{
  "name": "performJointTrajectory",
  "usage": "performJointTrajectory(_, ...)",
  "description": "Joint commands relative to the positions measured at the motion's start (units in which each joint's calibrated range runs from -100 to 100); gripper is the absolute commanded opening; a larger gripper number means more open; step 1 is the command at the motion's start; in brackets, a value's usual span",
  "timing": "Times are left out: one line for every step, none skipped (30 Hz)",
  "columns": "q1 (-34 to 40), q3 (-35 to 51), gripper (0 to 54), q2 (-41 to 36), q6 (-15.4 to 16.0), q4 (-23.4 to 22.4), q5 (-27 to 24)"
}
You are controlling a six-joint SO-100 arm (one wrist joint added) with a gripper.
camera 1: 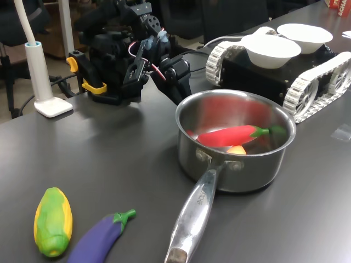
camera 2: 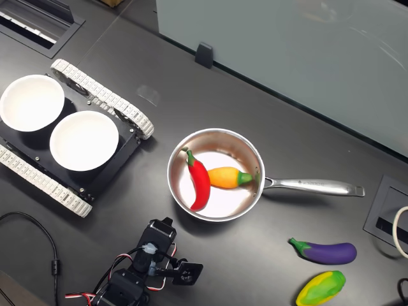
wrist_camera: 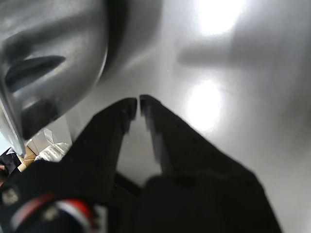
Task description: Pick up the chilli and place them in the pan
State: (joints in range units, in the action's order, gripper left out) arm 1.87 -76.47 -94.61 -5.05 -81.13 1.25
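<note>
The red chilli lies inside the steel pan, next to an orange-yellow chilli. In the first exterior view the red chilli leans across the pan with its green stem toward that view's right. My gripper is shut with nothing between its black fingers, and it points down at bare table beside the pan's outer wall. In the first exterior view the gripper hangs just behind the pan's far left rim.
A purple eggplant and a green-yellow corn lie past the pan's long handle. A tracked vehicle carries two white bowls. A white lamp base stands at the first exterior view's left.
</note>
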Motion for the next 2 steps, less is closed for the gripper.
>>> performJointTrajectory(-0.61, 0.82, 0.0, -0.83, -0.50, 3.05, 0.05)
performJointTrajectory(-0.61, 0.82, 0.0, -0.83, -0.50, 3.05, 0.05)
